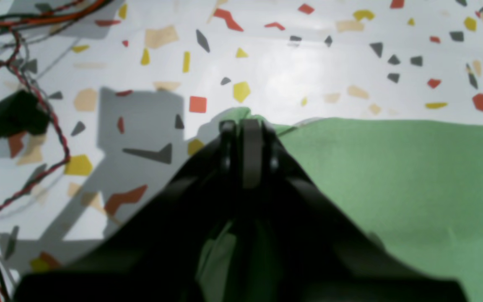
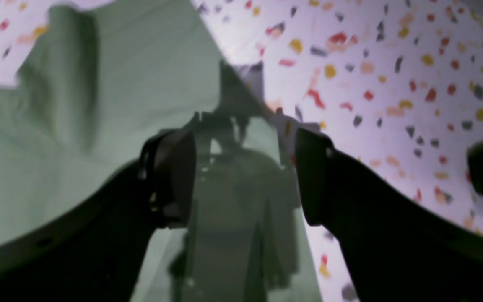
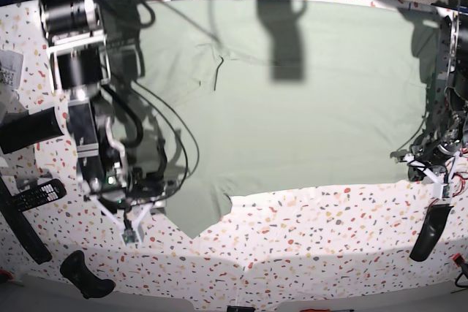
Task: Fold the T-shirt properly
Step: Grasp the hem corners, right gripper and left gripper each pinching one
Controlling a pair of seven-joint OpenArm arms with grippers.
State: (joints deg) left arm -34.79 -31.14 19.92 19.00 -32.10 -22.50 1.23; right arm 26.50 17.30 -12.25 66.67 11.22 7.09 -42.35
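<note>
While the large pale sage-green cloth T-shirt lies spread across the speckled white worktop, the left pincer pinches its edge, probably to fold; the right pincer gapes wide above the cloth, empty.

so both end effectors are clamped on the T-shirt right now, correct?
Not quite. Only the left end effector is shut on the T-shirt. The right wrist view shows the right end effector open, with cloth between its jaws but not pinched.
</note>
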